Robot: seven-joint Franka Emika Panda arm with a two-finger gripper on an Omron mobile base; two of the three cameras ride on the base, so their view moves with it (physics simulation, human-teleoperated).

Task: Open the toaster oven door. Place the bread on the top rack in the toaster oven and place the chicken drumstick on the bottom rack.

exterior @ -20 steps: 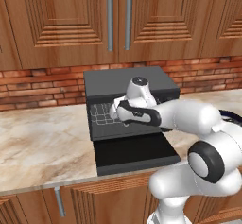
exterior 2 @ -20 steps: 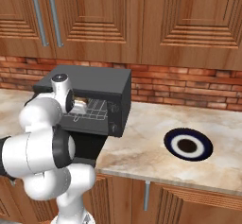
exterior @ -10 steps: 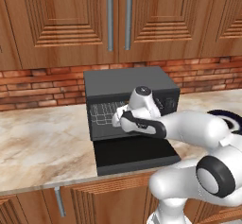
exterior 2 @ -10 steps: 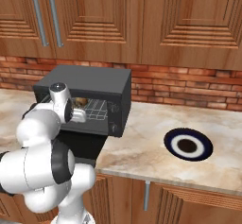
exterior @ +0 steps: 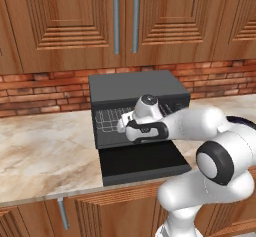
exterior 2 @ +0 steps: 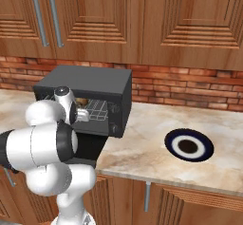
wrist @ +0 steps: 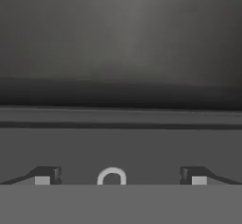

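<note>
Hand view puts the gripper (wrist: 118, 176) inside the oven (exterior: 135, 93), fingers (wrist: 43, 176) spread wide and empty against dark wall, while the bread (exterior 2: 82, 101) sits on the top rack (exterior 2: 97, 109) just beside the hand, door (exterior: 142, 162) down flat.

Two base views look forward and down from behind the arm, left and right, sharing the oven (exterior: 135, 101) on the counter (exterior 2: 152, 138); hand view sits close inside it
</note>
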